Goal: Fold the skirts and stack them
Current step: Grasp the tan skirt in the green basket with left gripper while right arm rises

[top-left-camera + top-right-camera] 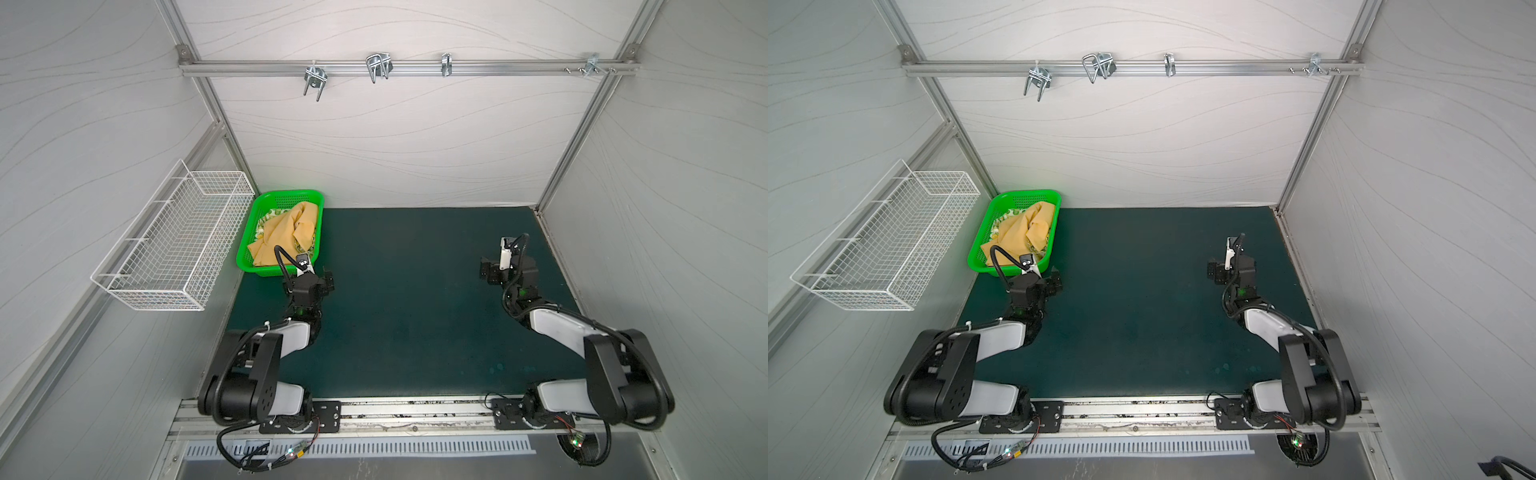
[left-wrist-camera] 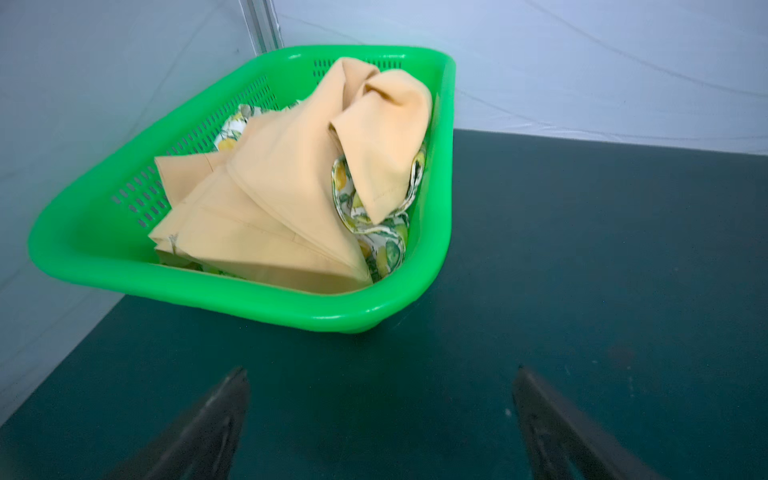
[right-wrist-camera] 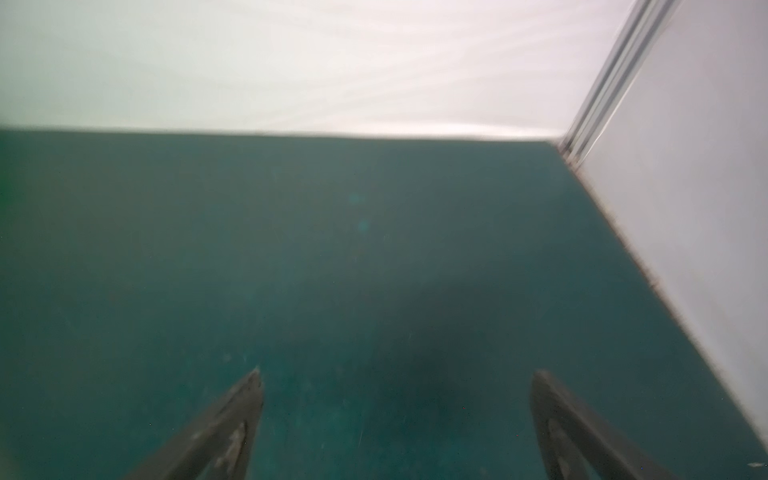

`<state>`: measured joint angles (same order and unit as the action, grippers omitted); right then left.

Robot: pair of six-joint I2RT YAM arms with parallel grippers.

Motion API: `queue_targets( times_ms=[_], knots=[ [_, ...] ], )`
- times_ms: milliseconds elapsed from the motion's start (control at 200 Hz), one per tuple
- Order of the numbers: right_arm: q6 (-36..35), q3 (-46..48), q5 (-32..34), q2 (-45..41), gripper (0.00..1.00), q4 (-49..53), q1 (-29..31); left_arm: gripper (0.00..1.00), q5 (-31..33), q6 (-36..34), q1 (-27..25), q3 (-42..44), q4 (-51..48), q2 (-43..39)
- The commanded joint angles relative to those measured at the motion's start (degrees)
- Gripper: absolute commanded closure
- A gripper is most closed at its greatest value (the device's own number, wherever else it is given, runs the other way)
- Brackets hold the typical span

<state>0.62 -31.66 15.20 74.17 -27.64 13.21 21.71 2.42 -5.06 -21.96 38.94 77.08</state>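
Both skirts lie crumpled in a green plastic basket [image 1: 246, 253] [image 1: 976, 259] [image 2: 291, 309] at the mat's far left corner. The mustard-yellow skirt [image 1: 280, 239] [image 1: 1015, 235] [image 2: 282, 187] lies on top. Only patches of the lemon-print skirt [image 1: 270, 215] [image 1: 1004, 216] [image 2: 384, 245] show from underneath it. My left gripper [image 1: 308, 279] [image 1: 1034, 280] [image 2: 381, 374] hovers open over the mat just in front of the basket, facing it, with nothing between its fingers. Far from the basket, near the right wall, my right gripper [image 1: 508, 268] [image 1: 1231, 268] [image 3: 397, 374] is also open and empty.
A dark green mat [image 1: 415, 311] [image 1: 1142, 311] covers the table between the arms. A white wire basket [image 1: 174, 249] hangs on the left wall. A rail with metal hooks [image 1: 378, 66] runs across the back wall. Walls close in the left, back and right.
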Motion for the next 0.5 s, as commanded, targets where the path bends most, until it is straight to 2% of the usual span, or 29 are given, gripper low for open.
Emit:
queue_targets(
  times_ms=[0, 105, 280, 385, 495],
  knots=[
    [2.21, -1.34, 1.61, -5.79, 0.01, 6.92, 1.55, 0.01, 2.52, 2.85, -0.48, -6.45, -15.98, -3.97],
    [5.91, -5.24, -2.72, -9.76, 0.01, 13.88, 1.61, 0.01, -0.47, 4.67, -1.19, -10.57, -25.62, -6.21],
    [11.23, -10.62, -11.31, -13.3, 0.01, 20.8, 1.77, 0.01, 1.58, 7.7, -5.0, -18.12, -36.43, -6.9],
    [14.72, -15.34, -13.68, -12.08, 0.01, 26.79, 1.89, 0.01, 0.16, 11.38, -5.44, -27.12, -45.31, -4.41],
    [17.31, -20.3, -15.5, -8.67, 0.01, 32.17, 1.83, 0.01, 2.57, 14.22, -5.36, -37.72, -53.86, 2.11]
  ],
)
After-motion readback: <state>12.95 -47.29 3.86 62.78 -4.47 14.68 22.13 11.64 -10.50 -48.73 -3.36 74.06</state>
